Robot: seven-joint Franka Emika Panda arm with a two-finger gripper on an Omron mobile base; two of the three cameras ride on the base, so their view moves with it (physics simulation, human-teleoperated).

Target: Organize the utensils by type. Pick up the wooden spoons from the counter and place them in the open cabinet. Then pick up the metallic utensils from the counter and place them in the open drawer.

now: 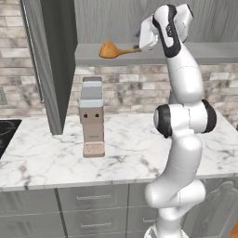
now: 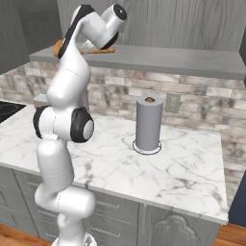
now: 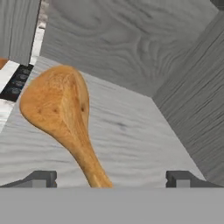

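Wooden spoon (image 3: 65, 118) lies between the spread claw (image 3: 111, 178).

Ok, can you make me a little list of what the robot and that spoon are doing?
spoon: orange-brown wooden spoon lying flat on the grey wood-grain cabinet shelf
pincer: pincer open, one finger on each side of the spoon handle, not squeezing it
arm: raised up to the shelf
counter: white marble counter with a grey and tan coffee machine and a grey paper towel roll
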